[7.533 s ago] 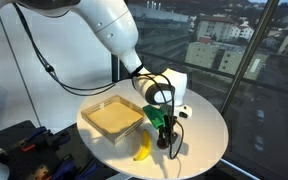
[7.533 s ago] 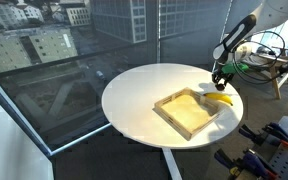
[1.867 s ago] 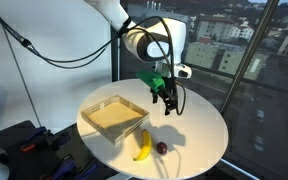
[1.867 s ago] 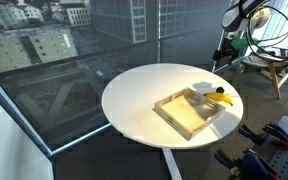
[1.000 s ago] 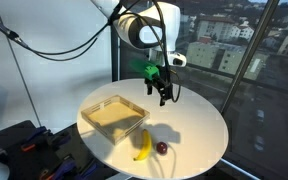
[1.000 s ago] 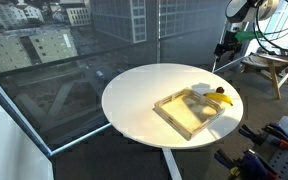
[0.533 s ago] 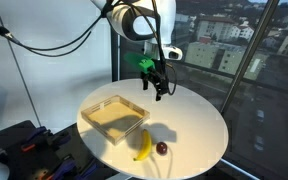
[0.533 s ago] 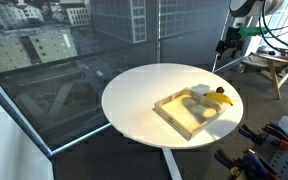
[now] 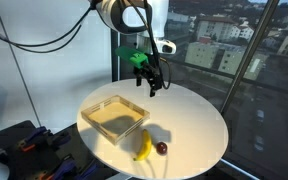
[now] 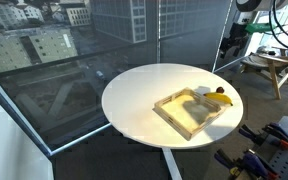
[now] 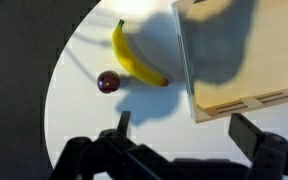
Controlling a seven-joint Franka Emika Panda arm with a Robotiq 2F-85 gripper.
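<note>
1. Hovering above the round table, the gripper keeps its jaws spread, holding nothing
2. The banana lies at its 6 o'clock, beside the tray, with a plum at the banana's 3 o'clock

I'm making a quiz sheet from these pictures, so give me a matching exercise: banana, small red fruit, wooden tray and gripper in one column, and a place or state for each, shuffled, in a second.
Column one:
1 banana
2 small dark red fruit
3 wooden tray
4 gripper

Column two:
A open, high in the air, holding nothing
B yellow, lying beside the tray
C empty
D on the white table, next to the banana

Pairs: 1-B, 2-D, 3-C, 4-A.
</note>
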